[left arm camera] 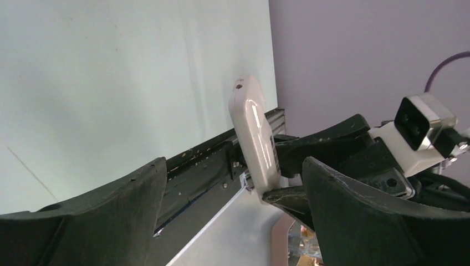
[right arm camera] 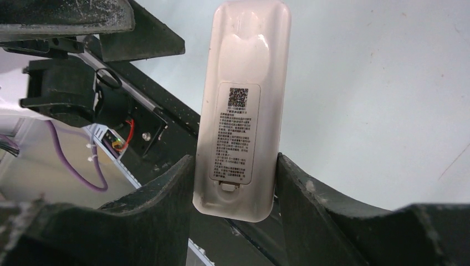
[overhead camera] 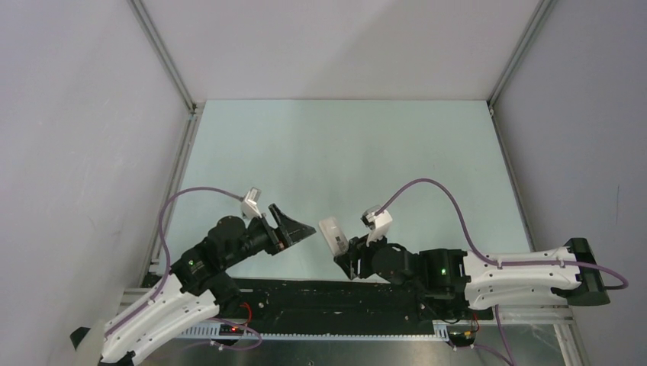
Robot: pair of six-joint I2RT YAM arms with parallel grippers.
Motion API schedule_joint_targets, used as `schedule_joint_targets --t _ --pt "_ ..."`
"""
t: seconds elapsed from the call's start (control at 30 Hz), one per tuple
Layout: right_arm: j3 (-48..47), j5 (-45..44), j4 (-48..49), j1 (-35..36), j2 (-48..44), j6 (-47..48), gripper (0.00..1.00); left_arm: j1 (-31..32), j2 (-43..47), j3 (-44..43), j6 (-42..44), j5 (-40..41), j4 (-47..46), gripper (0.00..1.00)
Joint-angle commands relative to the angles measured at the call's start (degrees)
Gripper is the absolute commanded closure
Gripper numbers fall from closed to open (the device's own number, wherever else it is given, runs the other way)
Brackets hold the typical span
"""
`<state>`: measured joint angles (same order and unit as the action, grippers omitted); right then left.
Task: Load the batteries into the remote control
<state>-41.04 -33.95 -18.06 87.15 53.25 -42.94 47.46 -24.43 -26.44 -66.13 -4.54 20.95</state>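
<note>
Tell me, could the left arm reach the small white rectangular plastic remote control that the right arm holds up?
Probably yes. The left gripper stands open, aimed at the remote control, nothing between them. The right gripper clamps only one end.

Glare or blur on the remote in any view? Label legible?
Left wrist: glare streak along the remote. Right wrist: remote sharp, label in focus, QR code clear, fine print too small to read. Top external: soft even light, remote a plain white blob.
</note>
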Motion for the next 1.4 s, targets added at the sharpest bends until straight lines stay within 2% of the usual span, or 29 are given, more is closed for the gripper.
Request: schedule_joint_targets --t 0.0,0.37,0.67,1.37 --pt "-0.3 -3.9 6.1 0.4 -1.3 0.3 0.83 0.3 -2.5 -4.5 -1.5 2.3 -2.4 0.06" --pt "-0.3 -1.5 10.1 1.4 -0.8 1.0 0.84 0.4 -6.6 -5.7 -1.0 1.5 -5.2 0.06" --pt "-0.3 0.2 14.9 1.4 -0.1 4.2 0.84 0.4 -6.8 -5.8 -1.1 1.8 -6.2 0.25" --pt "-0.2 0.3 17.2 1.7 0.1 5.0 0.84 0.4 -7.3 -4.7 -1.5 0.4 -7.9 0.31"
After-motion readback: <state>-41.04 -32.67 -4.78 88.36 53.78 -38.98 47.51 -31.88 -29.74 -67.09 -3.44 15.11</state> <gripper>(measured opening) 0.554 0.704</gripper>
